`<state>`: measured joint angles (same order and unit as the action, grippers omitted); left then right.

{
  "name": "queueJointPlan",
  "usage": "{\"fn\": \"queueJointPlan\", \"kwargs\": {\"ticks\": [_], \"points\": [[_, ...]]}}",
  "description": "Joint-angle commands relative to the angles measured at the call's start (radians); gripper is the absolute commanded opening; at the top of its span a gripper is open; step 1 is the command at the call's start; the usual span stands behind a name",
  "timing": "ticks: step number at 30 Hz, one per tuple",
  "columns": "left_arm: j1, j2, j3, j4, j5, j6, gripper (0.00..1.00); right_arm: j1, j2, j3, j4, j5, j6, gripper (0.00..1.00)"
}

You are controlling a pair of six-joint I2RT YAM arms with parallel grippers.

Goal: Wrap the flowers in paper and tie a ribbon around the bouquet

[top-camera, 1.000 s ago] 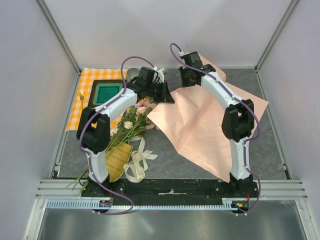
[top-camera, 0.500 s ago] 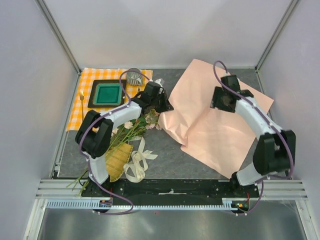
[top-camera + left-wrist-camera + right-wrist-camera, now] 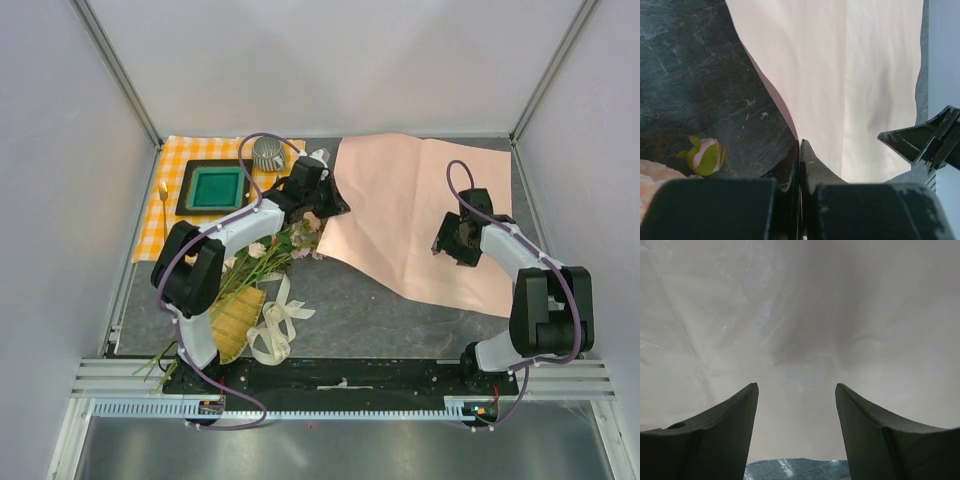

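Paper (image 3: 400,200) lies spread near the green tray (image 3: 216,188); left gripper (image 3: 800,145) pinches its edge, right gripper (image 3: 796,387) hangs parted above it.

Across the dark grey stone-patterned table top (image 3: 350,310), a large thin pink paper sheet (image 3: 400,210) covers the far right, and an orange-checked cloth (image 3: 170,165) sits in the far left corner. Front left, a small bunch of pale pink flowers with thin green stems (image 3: 285,238) lies by a yellow-green woven bamboo mat (image 3: 235,320), with a looped cream fabric ribbon (image 3: 275,325) just beside that mat.
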<state>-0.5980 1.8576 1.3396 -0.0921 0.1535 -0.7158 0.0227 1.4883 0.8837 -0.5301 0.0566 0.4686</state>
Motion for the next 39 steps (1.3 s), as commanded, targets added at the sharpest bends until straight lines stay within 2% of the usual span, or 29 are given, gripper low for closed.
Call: {"fn": "queueJointPlan", "kwargs": {"ticks": [1,5,8,10,17,24,30,37,39], "points": [[-0.005,0.023,0.038,-0.047,0.052,0.058,0.02,0.0,-0.003,0.0,0.056,0.024,-0.005,0.71],[-0.009,0.023,-0.008,-0.005,0.099,0.007,0.01,-0.001,0.01,-0.006,0.061,0.072,-0.007,0.71],[-0.054,0.041,-0.007,0.023,0.122,-0.023,0.02,-0.023,0.027,-0.014,0.065,0.115,-0.01,0.71],[-0.078,0.063,0.001,0.023,0.118,-0.036,0.01,-0.088,0.042,-0.019,0.074,0.108,-0.021,0.71],[-0.147,0.08,-0.071,0.064,0.061,-0.128,0.02,-0.11,0.067,0.0,0.074,0.132,-0.054,0.71],[-0.154,0.046,-0.154,0.127,0.057,-0.152,0.02,-0.11,0.19,0.084,0.093,0.121,-0.068,0.71],[-0.154,-0.003,-0.238,0.183,-0.02,-0.2,0.02,-0.109,0.274,0.115,0.159,0.062,-0.079,0.7],[-0.152,0.048,-0.23,0.264,0.05,-0.246,0.02,-0.109,0.352,0.215,0.145,0.109,-0.123,0.71],[-0.154,0.032,-0.246,0.273,0.047,-0.238,0.1,-0.109,0.356,0.218,0.154,0.089,-0.134,0.71]]}}
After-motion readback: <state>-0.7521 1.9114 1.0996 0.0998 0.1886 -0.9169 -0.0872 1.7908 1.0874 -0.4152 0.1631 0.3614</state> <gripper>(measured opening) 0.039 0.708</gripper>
